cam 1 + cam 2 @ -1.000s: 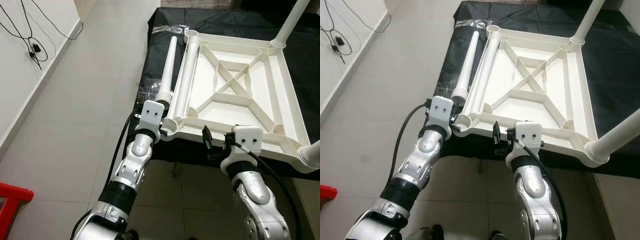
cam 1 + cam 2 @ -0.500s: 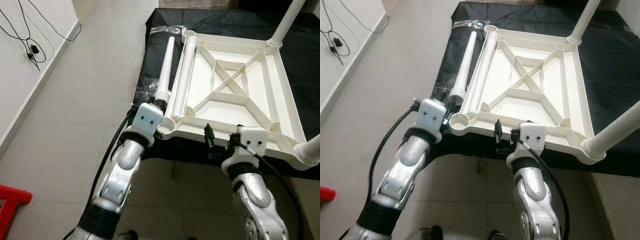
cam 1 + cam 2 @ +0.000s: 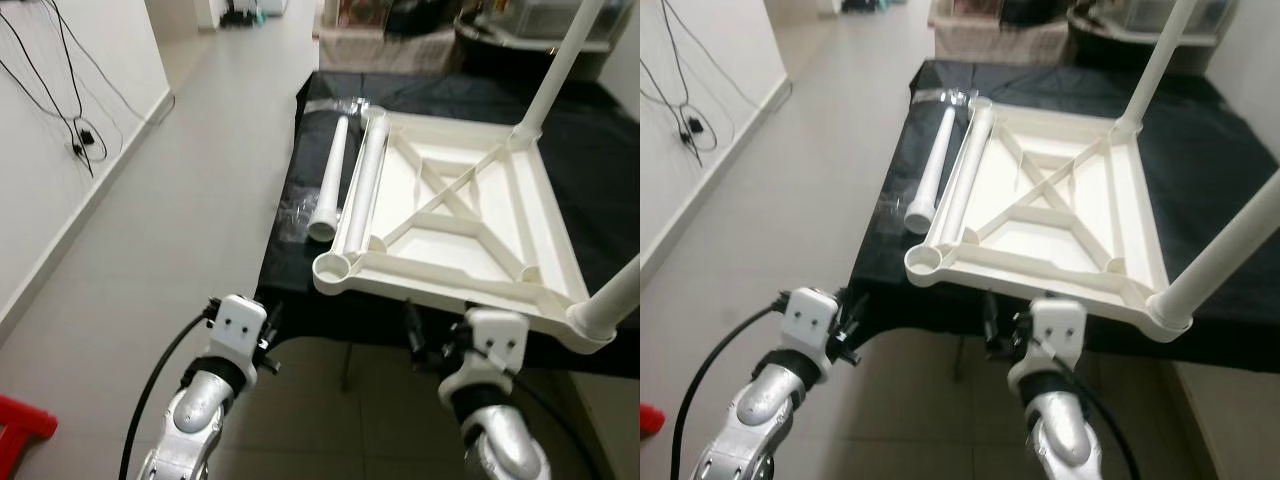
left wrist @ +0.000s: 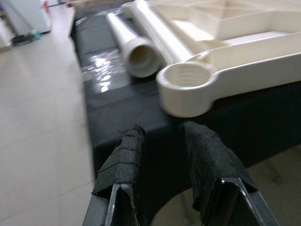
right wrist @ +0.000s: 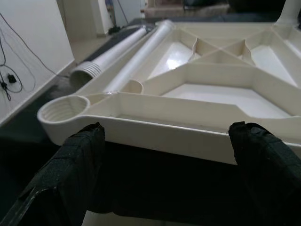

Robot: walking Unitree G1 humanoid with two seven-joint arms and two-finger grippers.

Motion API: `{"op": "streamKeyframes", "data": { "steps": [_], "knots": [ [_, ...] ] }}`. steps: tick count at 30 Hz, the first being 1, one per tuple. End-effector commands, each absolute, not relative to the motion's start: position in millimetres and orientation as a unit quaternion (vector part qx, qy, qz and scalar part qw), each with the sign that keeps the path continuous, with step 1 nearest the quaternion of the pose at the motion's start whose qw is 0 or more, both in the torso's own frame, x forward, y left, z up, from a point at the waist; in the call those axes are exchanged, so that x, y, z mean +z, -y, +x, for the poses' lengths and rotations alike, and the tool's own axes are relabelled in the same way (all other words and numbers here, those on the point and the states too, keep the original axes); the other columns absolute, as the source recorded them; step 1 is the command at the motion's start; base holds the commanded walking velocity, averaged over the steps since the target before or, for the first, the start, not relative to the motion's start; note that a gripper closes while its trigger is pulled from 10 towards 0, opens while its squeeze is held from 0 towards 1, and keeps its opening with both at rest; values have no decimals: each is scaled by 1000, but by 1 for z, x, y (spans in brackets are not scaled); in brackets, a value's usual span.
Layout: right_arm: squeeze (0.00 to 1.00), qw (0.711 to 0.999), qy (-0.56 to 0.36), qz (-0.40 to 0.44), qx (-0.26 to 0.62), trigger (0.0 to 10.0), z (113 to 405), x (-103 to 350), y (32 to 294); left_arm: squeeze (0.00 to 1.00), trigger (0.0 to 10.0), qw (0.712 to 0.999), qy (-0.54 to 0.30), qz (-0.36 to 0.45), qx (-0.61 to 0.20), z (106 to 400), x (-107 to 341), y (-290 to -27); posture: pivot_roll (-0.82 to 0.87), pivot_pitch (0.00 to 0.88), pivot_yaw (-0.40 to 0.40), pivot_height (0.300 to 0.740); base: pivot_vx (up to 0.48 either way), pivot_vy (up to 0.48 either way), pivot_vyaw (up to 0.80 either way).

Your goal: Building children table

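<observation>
Two legs (image 3: 556, 78) stand upright in the upturned tabletop (image 3: 452, 226) on a black-draped bench (image 3: 1200, 150); a loose leg (image 3: 330, 184) lies along the bench's left edge, just beside the tabletop; the left gripper (image 4: 164, 155) hovers off the near edge, fingers narrowly parted, empty; the right gripper (image 5: 164, 160) is spread wide before the tabletop's near rim.

I see upturned tabletop (image 3: 455, 225) on cloth-covered bench (image 3: 610, 130); loose leg (image 3: 331, 180) lies just left of it. Two legs stand on right corners. Left gripper (image 4: 164, 155), right gripper (image 5: 164, 155) before near edge.
</observation>
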State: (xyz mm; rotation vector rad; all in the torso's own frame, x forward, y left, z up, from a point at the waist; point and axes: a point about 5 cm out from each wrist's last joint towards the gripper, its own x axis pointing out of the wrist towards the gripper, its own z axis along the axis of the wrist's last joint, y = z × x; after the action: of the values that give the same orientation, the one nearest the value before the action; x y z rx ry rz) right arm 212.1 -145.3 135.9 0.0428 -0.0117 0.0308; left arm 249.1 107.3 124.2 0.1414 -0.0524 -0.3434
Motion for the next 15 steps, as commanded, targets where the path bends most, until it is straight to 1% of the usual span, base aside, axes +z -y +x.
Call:
{"op": "streamKeyframes", "data": {
  "steps": [1, 15],
  "knots": [
    [0, 1000, 14, 19, 18, 10000, 210, 137, 142, 0, 10000, 982, 14, 65, -178, 246, 121, -105, 53, 23, -31, 740, 0, 480, 0],
    [0, 1000, 10, 14, 5, 10000, 211, 132, 143, 0, 10000, 979, -15, 71, -192, 249, 114, -98, 49, 23, -26, 740, 0, 480, 0]
  ]
}}
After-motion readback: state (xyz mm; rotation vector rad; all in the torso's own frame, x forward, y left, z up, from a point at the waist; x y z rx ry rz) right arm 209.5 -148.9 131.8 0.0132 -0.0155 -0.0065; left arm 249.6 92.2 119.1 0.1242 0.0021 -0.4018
